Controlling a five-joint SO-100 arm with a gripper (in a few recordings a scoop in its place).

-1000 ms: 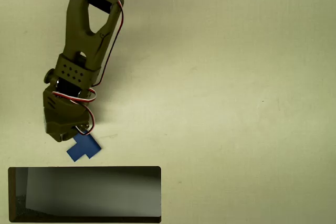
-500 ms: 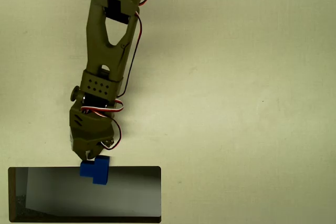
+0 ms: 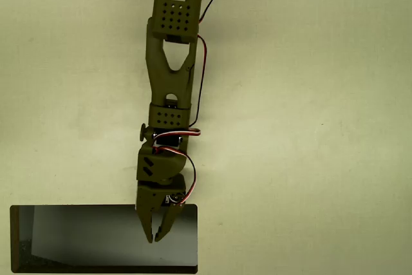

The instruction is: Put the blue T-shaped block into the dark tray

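Over the dark tray [image 3: 38, 249], toward its 3 o'clock end, the gripper [image 3: 154, 239] is hovering, fingers nearly closed. Grasp is released; blue T-shaped block is in the tray, out of view. Risk of it dropping outside the rim is past.

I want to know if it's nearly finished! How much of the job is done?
Nearly, I think. The tool hangs over the right part of the dark tray, so the trip there looks done. It has let go of the blue block, into the tray. Left: only the tool lifting away.
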